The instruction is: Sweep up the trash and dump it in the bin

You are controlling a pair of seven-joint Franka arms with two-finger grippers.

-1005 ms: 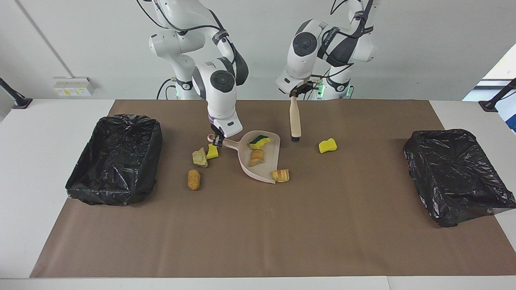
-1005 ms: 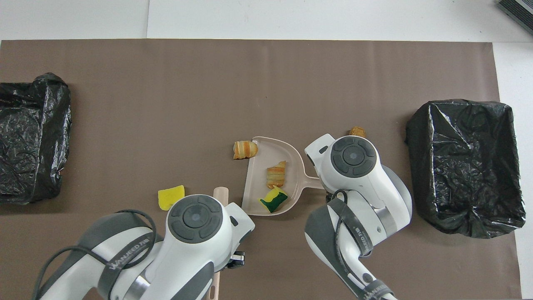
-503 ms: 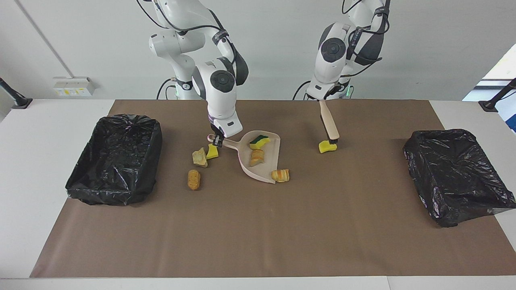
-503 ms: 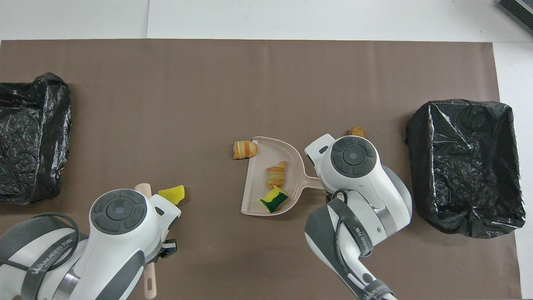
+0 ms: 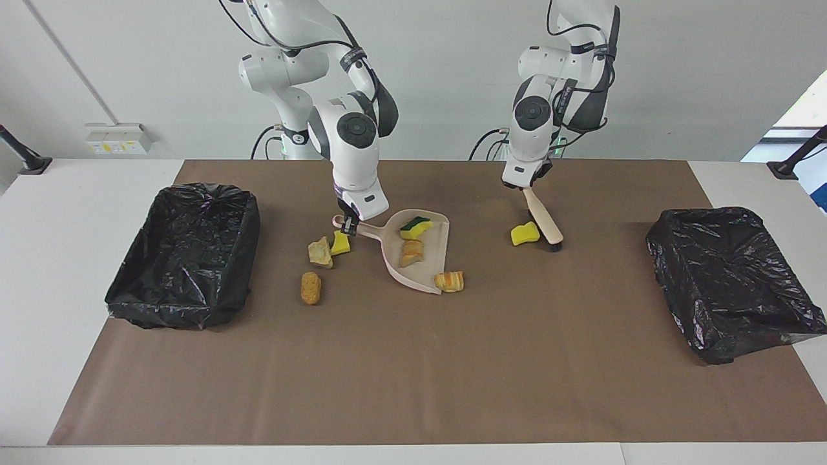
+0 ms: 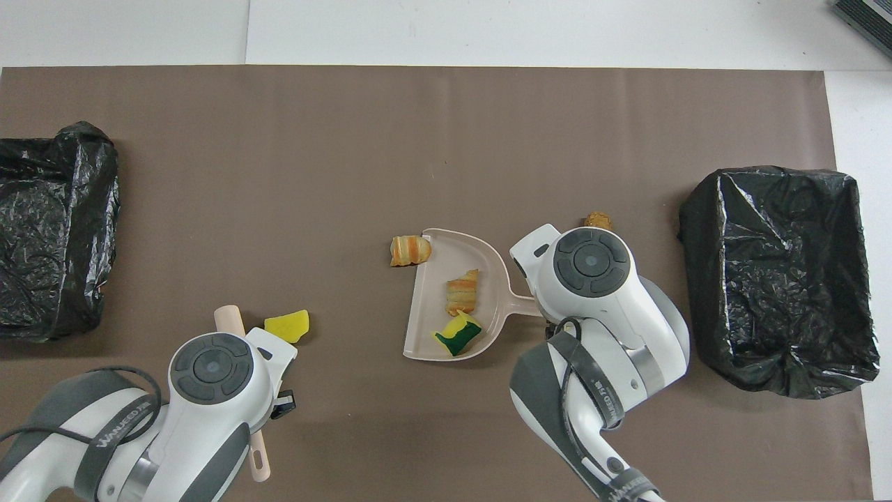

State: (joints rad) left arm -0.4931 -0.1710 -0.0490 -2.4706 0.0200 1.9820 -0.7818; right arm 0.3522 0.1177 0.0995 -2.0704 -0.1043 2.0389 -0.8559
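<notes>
Left hand clamped the wooden-handled brush; right hand clamped the pink-beige plastic dustpan by its handle.
Brush bristles sat just beside a yellow sponge bit. Two trash pieces lay in the pan, a croissant lump at its lip, three others beside the handle.

Pink-beige dustpan on brown paper; inside it a yellow-and-green sponge and a golden striped pastry. Beside the dustpan, a plain yellow sponge. Glossy black bin liners.
</notes>
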